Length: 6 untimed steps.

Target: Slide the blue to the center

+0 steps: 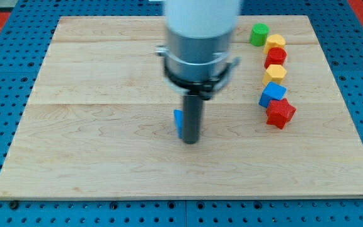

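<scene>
While the pale wooden table (106, 157) fills most of the view, a blue pegboard floor (5, 208) studded with small holes frames it on every side, and strips of red show at the far left and far right corners. Faint seams run left to right across the wood, which is made of joined planks. My tip (191, 141) rests on the table near its middle, at the end of a dark rod hanging from a grey and white arm body (198, 38) that blocks part of the far side. No claw exists on this arm, so nothing is held; the rod only presses against things.

Just left of the rod, touching it or nearly so, a small blue block (178, 121) peeks out, mostly hidden behind the rod, its shape too covered to name. It sits close to the centre of the table.

Far to the right, a loose column of blocks runs from far to near: a green cylinder (259, 34), a yellow block (275, 43), a red block (276, 57), another yellow block (275, 74), a blue cube (272, 94) and a red block (281, 113) nearest. Neighbours in this column touch or nearly touch, and all stand well apart from my tip.
</scene>
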### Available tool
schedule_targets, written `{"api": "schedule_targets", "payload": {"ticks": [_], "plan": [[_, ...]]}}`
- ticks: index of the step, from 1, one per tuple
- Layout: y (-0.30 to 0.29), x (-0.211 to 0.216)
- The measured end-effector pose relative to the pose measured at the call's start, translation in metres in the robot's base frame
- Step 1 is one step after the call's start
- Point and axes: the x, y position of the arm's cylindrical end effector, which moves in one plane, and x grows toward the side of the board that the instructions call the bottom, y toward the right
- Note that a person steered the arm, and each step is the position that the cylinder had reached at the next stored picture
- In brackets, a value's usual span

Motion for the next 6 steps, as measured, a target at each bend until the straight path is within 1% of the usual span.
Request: {"api": "schedule_targets", "payload": {"ticks": [1, 2, 3, 4, 5, 6], "plan": [[-0.046, -0.033], [-0.069, -0.077], [-0.072, -0.095], [-0.071, -0.103], [-0.091, -0.073], [-0.067, 0.009]]}}
